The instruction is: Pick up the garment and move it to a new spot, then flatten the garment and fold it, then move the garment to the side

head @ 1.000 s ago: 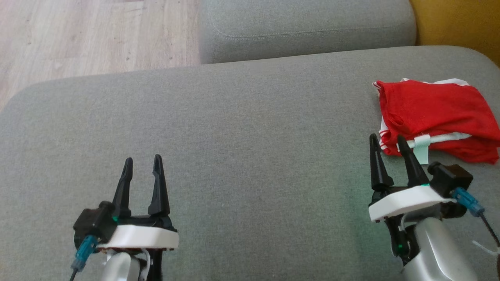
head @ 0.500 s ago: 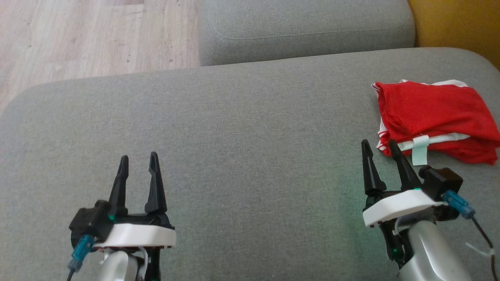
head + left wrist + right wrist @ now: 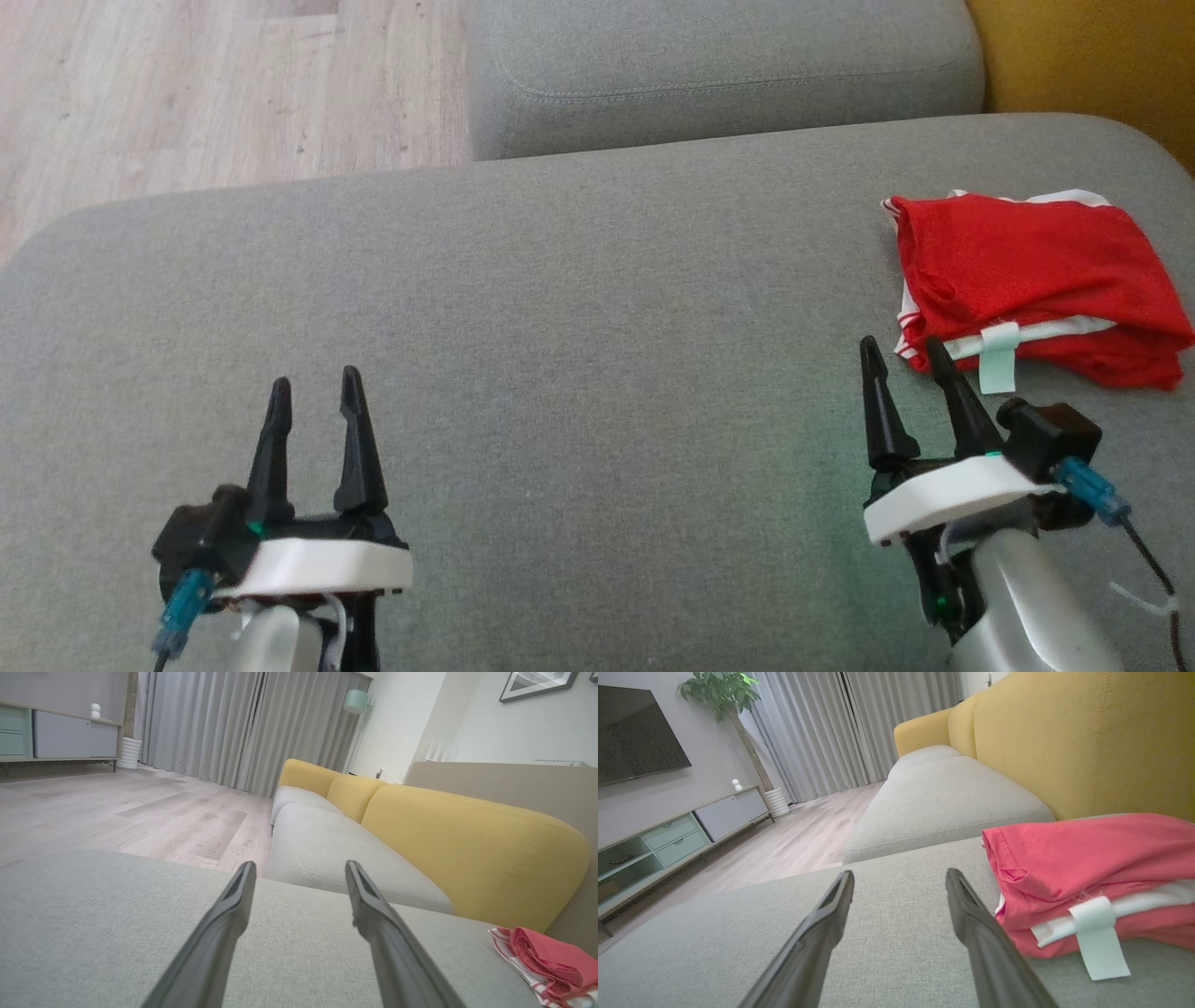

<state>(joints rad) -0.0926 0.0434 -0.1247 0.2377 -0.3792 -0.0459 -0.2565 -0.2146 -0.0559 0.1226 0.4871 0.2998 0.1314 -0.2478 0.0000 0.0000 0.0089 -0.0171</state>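
Over by the far right corner of the big grey seat cushion [image 3: 579, 308] sits the garment [image 3: 1027, 280]. It's a red thing with white trim, folded up into a chunky rectangle. Its long axis runs pretty much left to right across the cushion, parallel to the near edge and maybe dipping a touch toward the right edge. The folded side with the white band faces the near edge, and a little pale tag [image 3: 997, 359] hangs off that band and lies flat on the fabric. The short left end, where you can see a stitched hem, points toward the middle of the cushion.

The right gripper [image 3: 901, 347] is down by the near right part of the cushion with its fingers spread and nothing between them. The tips point toward the far edge, and the outer finger is just beside the garment's near left corner. Honestly can't tell if it's brushing the cloth or not.

The left gripper [image 3: 315, 383] is well away, near the near left part of the cushion. It's also spread wide and empty, with its fingers pointing toward the far edge over bare grey fabric.

Past the far edge there's a second grey cushion [image 3: 719, 65], with wooden floor [image 3: 187, 93] to its left and a yellow backrest [image 3: 1092, 56] off the right corner.
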